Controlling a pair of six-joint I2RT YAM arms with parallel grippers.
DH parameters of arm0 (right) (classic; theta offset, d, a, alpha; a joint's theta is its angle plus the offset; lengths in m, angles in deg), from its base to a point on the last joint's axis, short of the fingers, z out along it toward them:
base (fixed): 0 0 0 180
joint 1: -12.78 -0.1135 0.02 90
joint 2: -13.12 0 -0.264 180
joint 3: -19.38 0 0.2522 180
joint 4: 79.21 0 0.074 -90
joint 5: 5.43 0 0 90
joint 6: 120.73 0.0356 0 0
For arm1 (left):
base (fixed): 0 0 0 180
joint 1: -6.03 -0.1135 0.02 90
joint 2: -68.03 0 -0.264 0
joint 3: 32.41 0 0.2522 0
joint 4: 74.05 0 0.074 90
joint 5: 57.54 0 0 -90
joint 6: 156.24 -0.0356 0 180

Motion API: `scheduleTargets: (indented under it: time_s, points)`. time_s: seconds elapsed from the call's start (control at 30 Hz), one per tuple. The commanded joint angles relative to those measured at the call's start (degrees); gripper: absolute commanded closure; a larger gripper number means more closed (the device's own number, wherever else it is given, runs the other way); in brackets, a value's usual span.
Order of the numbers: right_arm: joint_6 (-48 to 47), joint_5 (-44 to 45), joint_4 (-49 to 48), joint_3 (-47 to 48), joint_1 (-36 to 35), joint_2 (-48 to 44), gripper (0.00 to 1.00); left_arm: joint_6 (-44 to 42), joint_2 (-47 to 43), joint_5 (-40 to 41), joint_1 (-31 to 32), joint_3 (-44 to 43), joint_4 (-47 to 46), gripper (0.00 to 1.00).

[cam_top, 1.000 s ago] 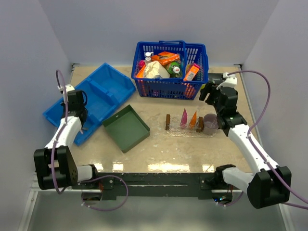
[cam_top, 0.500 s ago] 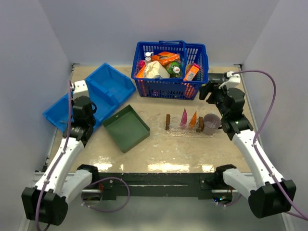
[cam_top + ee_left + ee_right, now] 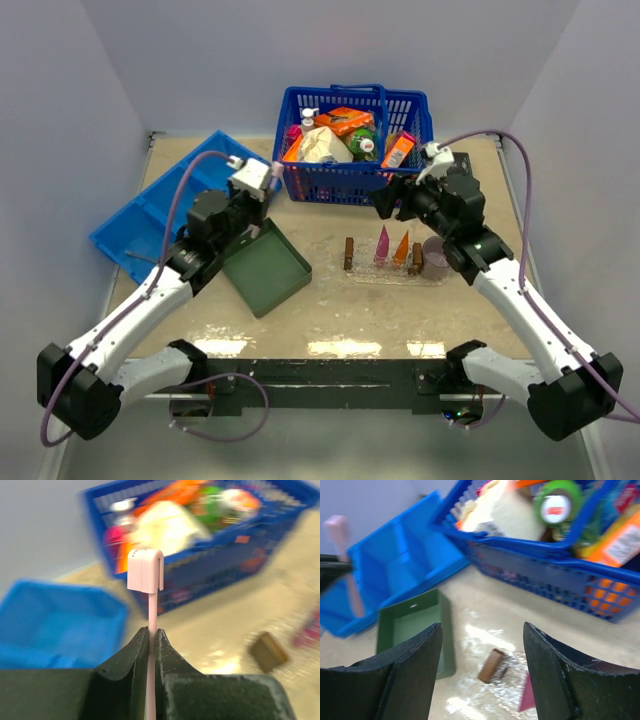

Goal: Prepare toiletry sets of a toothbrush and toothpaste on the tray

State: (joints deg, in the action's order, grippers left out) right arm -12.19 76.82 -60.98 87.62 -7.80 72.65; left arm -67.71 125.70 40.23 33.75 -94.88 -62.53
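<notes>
My left gripper [image 3: 151, 630] is shut on the thin handle of a pink toothbrush [image 3: 145, 570], whose capped head points up toward the basket. In the top view it [image 3: 262, 192] hovers over the far corner of the green tray. The same toothbrush shows blurred at the left of the right wrist view [image 3: 351, 592]. The clear tray [image 3: 385, 272] with brown wooden handles [image 3: 491, 665] lies at centre right and holds a pink toothpaste tube [image 3: 382, 245] and an orange one [image 3: 401, 248]. My right gripper [image 3: 393, 203] is open and empty, above the tray's far left side.
A blue basket [image 3: 355, 180] full of groceries stands at the back. A dark green square tray [image 3: 263, 267] lies left of centre, with a blue divided bin [image 3: 160, 210] behind it. A purple mug [image 3: 437, 258] stands at the clear tray's right end.
My left arm has swung from the blue bin at the far left to the right with the toothbrush. My right gripper has moved left, over the clear tray.
</notes>
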Motion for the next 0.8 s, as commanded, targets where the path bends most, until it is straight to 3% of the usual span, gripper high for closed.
scheduleTargets:
  time_s: [0.0,0.23,0.43,0.63,0.77]
  points:
    - [1.23,-5.87,0.89,5.02,-4.37,1.82,0.31,-1.52,4.11,-19.09,3.91,-3.15,-8.91,1.0]
    - [2.73,-10.26,0.1,7.3,-5.35,2.87,0.3,1.03,8.42,-39.54,4.97,-3.85,-7.61,1.0]
    - [-0.17,-25.72,2.02,10.47,-5.26,5.33,0.25,4.81,14.04,-55.9,4.88,-6.84,-5.85,1.0]
    - [-4.48,-36.53,9.58,13.81,-5.26,6.83,0.23,7.27,16.77,-67.07,4.97,-7.54,-6.54,1.0]
    - [-6.76,-37.87,13.28,14.69,-5.35,7.53,0.23,8.16,17.04,-69.73,4.88,-7.72,-7.08,1.0]
